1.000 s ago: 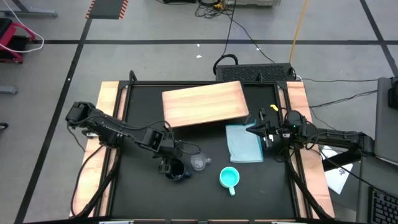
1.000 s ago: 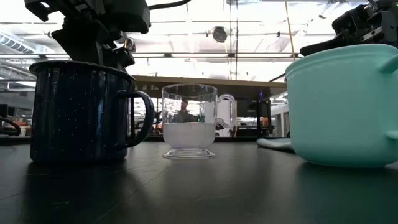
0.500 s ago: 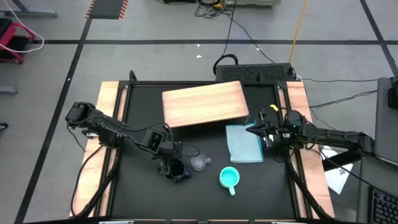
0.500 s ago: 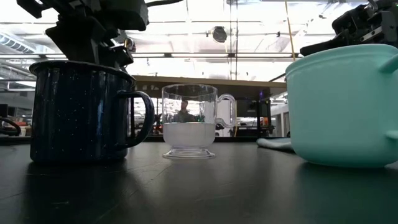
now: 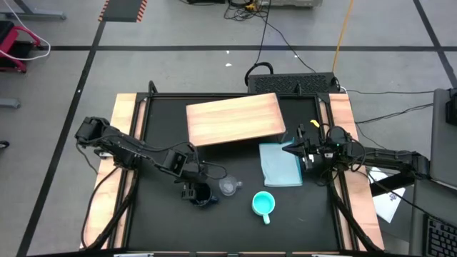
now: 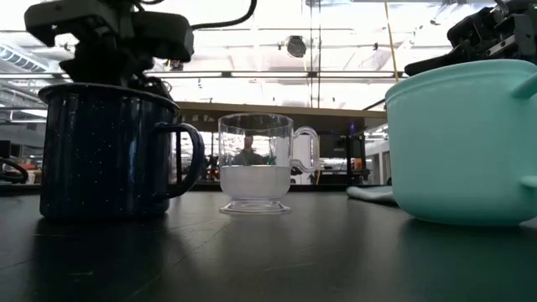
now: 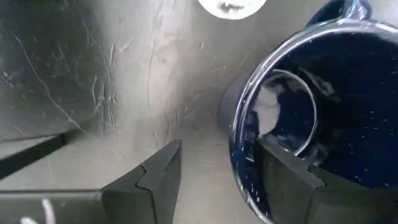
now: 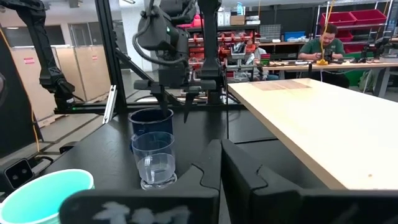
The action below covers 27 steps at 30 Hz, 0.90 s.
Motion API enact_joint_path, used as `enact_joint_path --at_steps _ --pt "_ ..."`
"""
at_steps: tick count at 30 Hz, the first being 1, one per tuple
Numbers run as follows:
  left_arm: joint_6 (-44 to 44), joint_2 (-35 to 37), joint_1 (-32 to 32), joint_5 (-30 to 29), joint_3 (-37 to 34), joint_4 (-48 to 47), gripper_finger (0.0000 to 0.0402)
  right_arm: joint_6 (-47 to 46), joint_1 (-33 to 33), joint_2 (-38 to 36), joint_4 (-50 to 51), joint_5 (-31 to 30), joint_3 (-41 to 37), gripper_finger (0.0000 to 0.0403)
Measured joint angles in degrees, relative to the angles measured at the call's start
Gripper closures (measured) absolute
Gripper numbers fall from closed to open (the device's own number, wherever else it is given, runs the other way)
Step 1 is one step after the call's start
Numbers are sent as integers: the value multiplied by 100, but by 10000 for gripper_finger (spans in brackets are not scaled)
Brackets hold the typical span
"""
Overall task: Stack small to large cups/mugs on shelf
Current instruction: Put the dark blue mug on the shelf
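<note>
- The left gripper [image 5: 193, 190] hangs directly above the dark navy mug [image 5: 203, 194]. Its fingers [image 7: 155, 180] are spread apart and straddle the mug's rim: one finger over the inside, the other outside the wall. They hold nothing.
- The navy mug stands upright on the black table [image 5: 157, 221]; its handle points toward the glass cup.
- Just beside the navy mug, on the side away from the left arm, stands the clear glass cup [image 5: 228, 187], upright. From table level a gap shows between the two.
- Past the glass cup, toward the table's front edge, is the turquoise mug [image 5: 263, 204], upright, handle toward the front edge, apart from the glass cup.
- Beyond the cups, at the far side of the table, lies the wooden shelf [image 5: 234, 118]; no cup is on it.
- A folded light-blue cloth [image 5: 280, 164] lies between the shelf's near corner and the right gripper [image 5: 288, 150].
- The right gripper rests at the cloth's edge, well apart from the cups, fingers brought together and empty.
- In the room behind, a person [image 8: 324, 45] sits at a bench.
</note>
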State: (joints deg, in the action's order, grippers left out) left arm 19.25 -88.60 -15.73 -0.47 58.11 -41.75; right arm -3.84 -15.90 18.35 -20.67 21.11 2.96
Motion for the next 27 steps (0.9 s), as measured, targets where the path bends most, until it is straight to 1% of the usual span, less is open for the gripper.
enact_joint_path --at_steps 9,16,18,21,27 --pt "-285 -2 0 -7 -24 257 202 0 1 0 -4 1 -1 403" --pt "-408 -2 50 -3 -24 257 202 0 2 0 -4 0 -2 403" --pt "-455 -1 73 -2 -24 255 208 0 0 0 -4 2 -2 403" --pt "-524 -2 95 -2 -24 255 234 0 0 0 -4 0 0 403" --pt "-609 -2 160 17 -24 254 314 1 1 0 -6 1 -1 403"
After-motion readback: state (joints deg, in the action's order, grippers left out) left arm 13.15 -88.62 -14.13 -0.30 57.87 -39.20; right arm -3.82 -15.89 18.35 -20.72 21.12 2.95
